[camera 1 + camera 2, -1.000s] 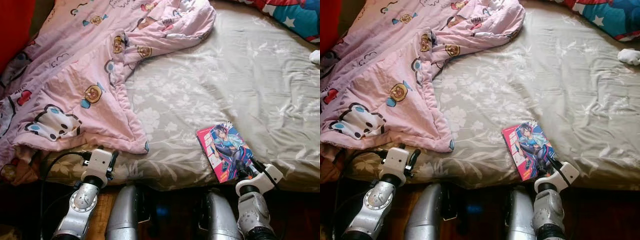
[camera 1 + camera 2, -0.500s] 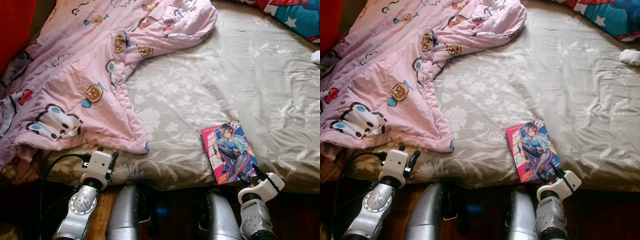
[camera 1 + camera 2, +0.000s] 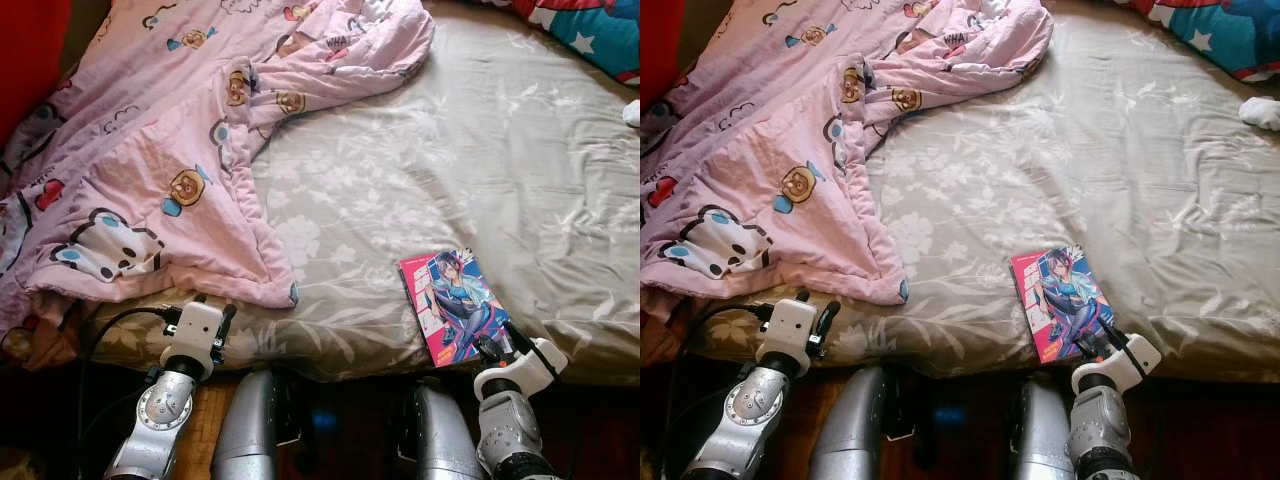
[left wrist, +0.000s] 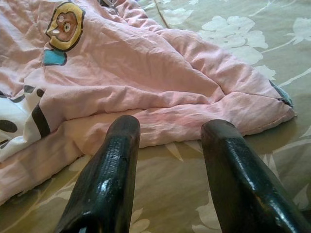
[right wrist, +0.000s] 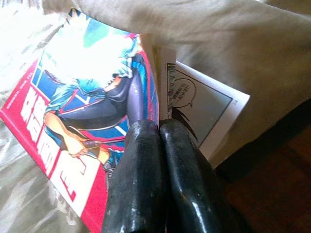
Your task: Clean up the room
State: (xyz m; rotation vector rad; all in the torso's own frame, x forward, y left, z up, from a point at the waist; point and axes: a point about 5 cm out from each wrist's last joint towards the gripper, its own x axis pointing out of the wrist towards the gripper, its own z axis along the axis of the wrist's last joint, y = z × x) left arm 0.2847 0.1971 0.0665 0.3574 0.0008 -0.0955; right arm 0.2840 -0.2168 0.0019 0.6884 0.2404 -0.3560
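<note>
**Right gripper at the comic on the bed's near edge**

The comic book point(image 3: 457, 306) lies on the grey floral sheet point(image 3: 420, 170) at about 5 o'clock. The right gripper point(image 5: 160, 145) pinches the comic's cover edge between its fingers. The left gripper point(image 4: 167, 145) hovers spread apart before the pink quilt point(image 3: 170, 140) at 10 o'clock.

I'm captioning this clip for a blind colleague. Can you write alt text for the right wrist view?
The right gripper, its two black fingers pressed together, pinches the cover of a comic book lying at the edge of a grey floral bedsheet. The cover lifts off a black-and-white inner page.
</note>
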